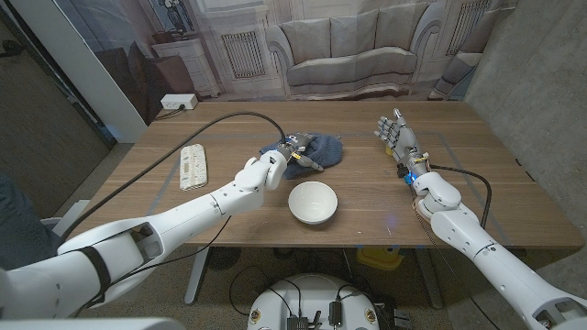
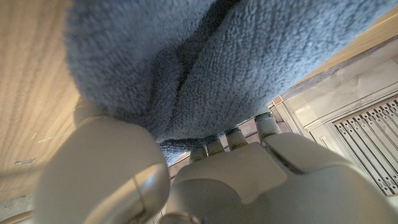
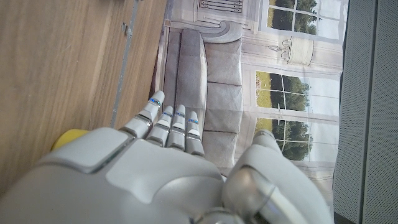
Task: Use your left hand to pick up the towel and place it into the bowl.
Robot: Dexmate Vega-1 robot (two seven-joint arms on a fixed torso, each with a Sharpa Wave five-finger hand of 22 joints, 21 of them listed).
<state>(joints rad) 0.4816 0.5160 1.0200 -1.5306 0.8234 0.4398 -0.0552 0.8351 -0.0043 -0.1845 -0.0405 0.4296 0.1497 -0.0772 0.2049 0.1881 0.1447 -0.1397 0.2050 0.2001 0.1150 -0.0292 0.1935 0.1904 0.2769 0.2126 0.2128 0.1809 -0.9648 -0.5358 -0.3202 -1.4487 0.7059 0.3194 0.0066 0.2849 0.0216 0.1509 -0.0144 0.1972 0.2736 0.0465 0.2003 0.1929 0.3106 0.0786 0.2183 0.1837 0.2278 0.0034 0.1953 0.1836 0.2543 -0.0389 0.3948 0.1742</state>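
The left hand (image 1: 295, 156) reaches into the crumpled blue towel (image 1: 323, 148) on the bench (image 1: 229, 128), its grip hidden; the white bowl (image 1: 312, 203) sits just beside it. Soft, light, floppy terry: best bunched mid-fold. The right hand (image 1: 396, 136) stands open-fingered, holding nothing.

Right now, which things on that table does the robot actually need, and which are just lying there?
Needed: blue towel, white bowl, left hand reaching into the towel.
Just lying about: folded pale cloth, white power strip; right hand waits, holding nothing.
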